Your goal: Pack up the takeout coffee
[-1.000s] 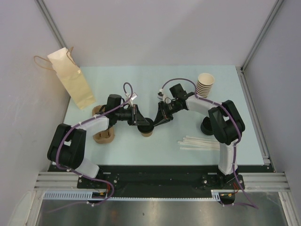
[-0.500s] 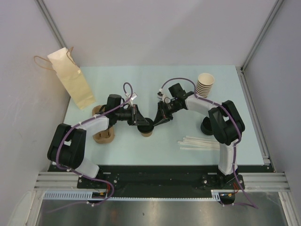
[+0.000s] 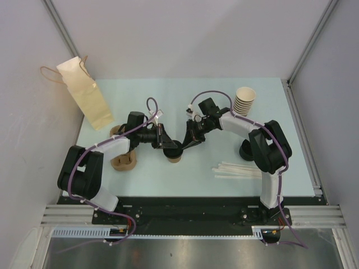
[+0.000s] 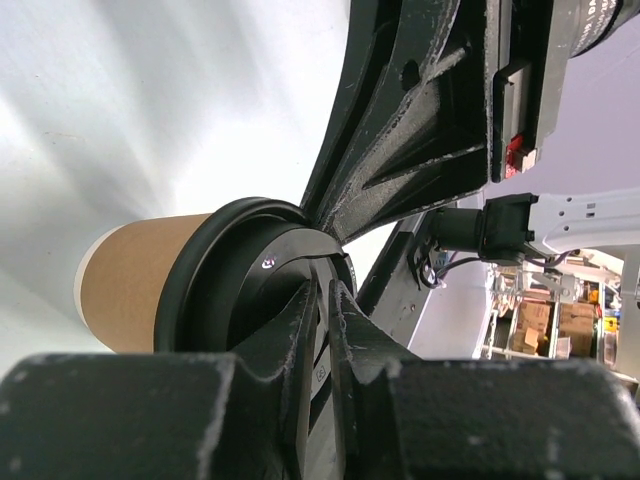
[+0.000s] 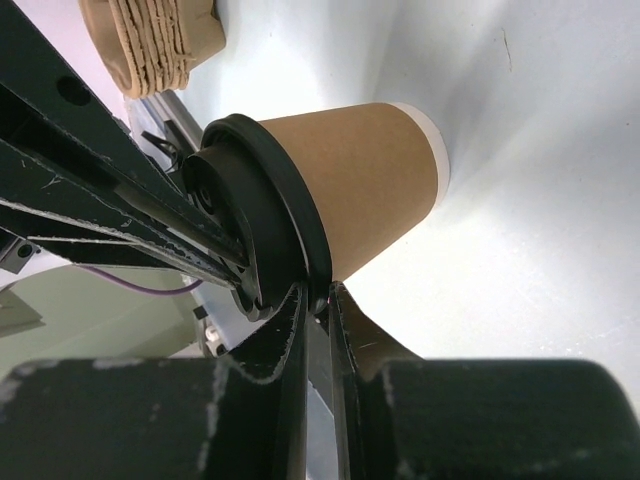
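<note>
While the left claw (image 4: 325, 300) and right claw (image 5: 318, 300) pinch its black lid (image 4: 230, 270), nearly shut, the coffee cup (image 5: 365, 165) stands mid-frame.

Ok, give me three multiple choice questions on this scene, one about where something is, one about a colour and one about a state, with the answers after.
1. Where does the paper bag stand on the table?
A. back left corner
B. front right corner
C. the middle

2. What colour is the lid on the takeout coffee?
A. white
B. black
C. red

3. How is the takeout coffee placed?
A. lying on its side
B. inside the paper bag
C. upright on the table, lid on

Answers:
1 A: the top view shows the bag at the far left, by the wall.
2 B: both wrist views show a black lid on the brown cup.
3 C: the top view shows it standing mid-table with the lid on top.
</note>
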{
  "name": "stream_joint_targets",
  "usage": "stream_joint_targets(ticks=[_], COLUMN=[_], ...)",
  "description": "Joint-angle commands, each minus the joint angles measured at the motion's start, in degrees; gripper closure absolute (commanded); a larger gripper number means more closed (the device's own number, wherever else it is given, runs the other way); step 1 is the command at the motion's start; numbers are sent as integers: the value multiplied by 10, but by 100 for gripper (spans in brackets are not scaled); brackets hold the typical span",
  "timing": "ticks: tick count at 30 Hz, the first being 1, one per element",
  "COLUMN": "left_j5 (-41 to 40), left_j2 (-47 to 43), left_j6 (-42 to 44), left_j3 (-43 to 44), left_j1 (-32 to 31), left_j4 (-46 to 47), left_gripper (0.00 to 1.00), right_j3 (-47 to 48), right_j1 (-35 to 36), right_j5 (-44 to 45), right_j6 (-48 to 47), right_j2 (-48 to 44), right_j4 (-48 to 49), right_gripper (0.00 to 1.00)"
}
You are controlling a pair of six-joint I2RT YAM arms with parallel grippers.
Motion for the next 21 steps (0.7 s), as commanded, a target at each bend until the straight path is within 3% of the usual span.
stream_joint_targets(ticks=[1, 21], left_j5=[-53, -25], left_j2=[15, -22], left_j6=[25, 16], left_j3=[0, 8], left_j1=[4, 4], left_j4=[-20, -10], left_gripper=[84, 83], right_j3=[-22, 12], right_j1=[33, 3], right_j5=[208, 61], right_j6=[-54, -43], right_j2=[54, 25], right_j4=[1, 3], right_gripper=[97, 100])
